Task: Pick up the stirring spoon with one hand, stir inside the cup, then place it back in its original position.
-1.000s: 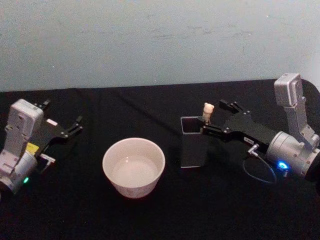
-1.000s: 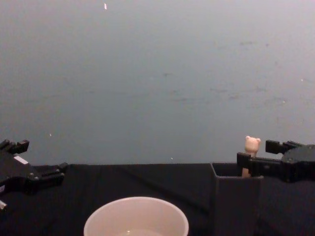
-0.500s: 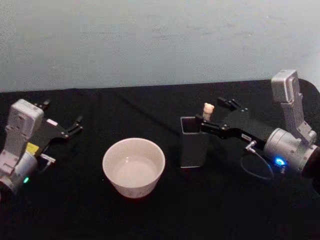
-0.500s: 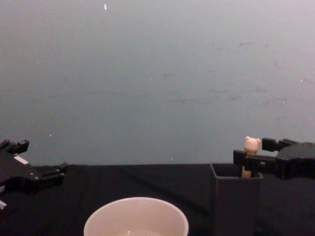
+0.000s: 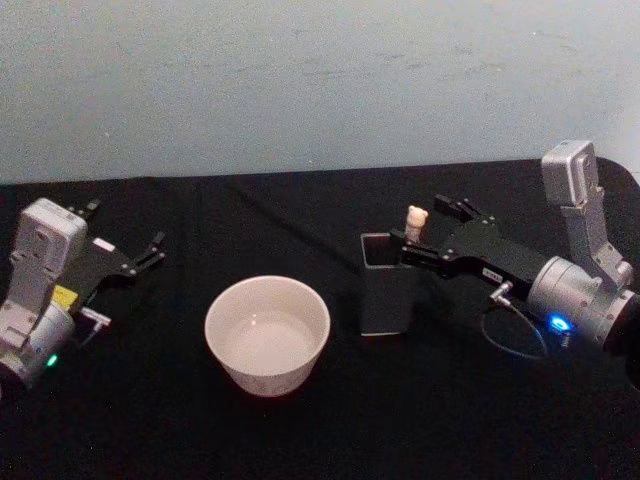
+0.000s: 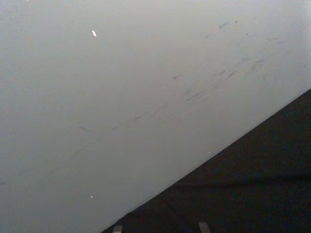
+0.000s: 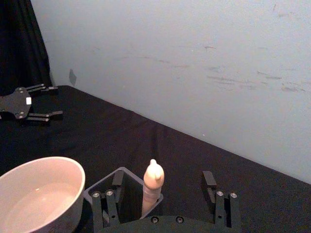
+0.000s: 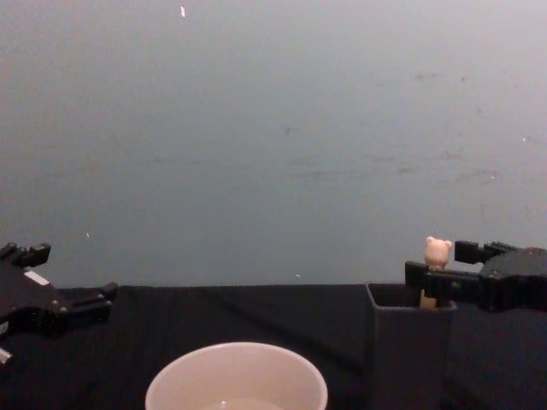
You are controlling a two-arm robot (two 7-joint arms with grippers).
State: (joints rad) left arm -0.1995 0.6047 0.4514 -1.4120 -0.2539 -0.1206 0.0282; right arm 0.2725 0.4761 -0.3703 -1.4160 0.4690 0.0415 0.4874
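1. Grasp stage, by judgement: right claw (image 5: 422, 230) is held wide open astride stirring spoon (image 5: 417, 216), nothing gripped yet.
2. Spoon is stood upright in holder (image 5: 388, 295), right of cup (image 5: 267, 335) on counter (image 5: 300, 200).
3. Handle should be centred btwn jaws, gripped below bear head, then lifted straight up so holder isn't tipped.
4. Left claw (image 5: 123, 228) is parked open at left of counter.

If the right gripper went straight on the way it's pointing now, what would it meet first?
Most likely the beige bear-topped handle of the stirring spoon, which stands in the dark grey square holder between the open right gripper's fingers. Whether the holder's rim would catch too is unclear.
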